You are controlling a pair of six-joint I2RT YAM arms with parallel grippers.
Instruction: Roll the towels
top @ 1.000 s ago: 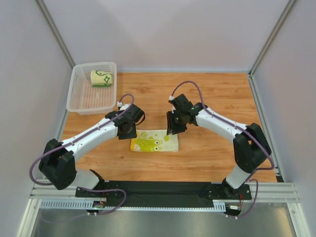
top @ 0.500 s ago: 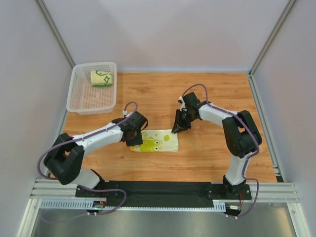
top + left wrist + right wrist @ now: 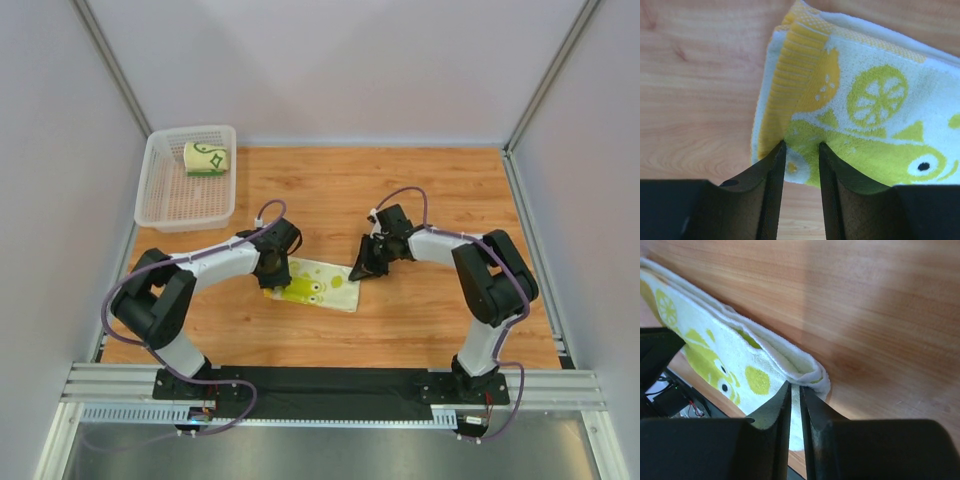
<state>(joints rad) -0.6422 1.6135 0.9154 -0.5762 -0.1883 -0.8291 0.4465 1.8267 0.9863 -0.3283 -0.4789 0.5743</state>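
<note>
A folded cream terry towel with yellow-green lemon print (image 3: pixel 315 287) is being pinched on the wooden table (image 3: pixel 440 190) between the narrowed fingers of the left gripper (image 3: pixel 801 146) and the right gripper (image 3: pixel 795 387), their shallow edge holds at risk of being lost mid-roll.

**OBSCURED AND CROPPED AREAS**

Top view: the left tool (image 3: pixel 274 281) covers the left end of the lemon-print towel (image 3: pixel 320 288); the right tool (image 3: pixel 358 272) covers its right corner. Left wrist view: that towel runs off the right edge. The pattern on the rolled towel (image 3: pixel 207 158) is too small to read.
</note>
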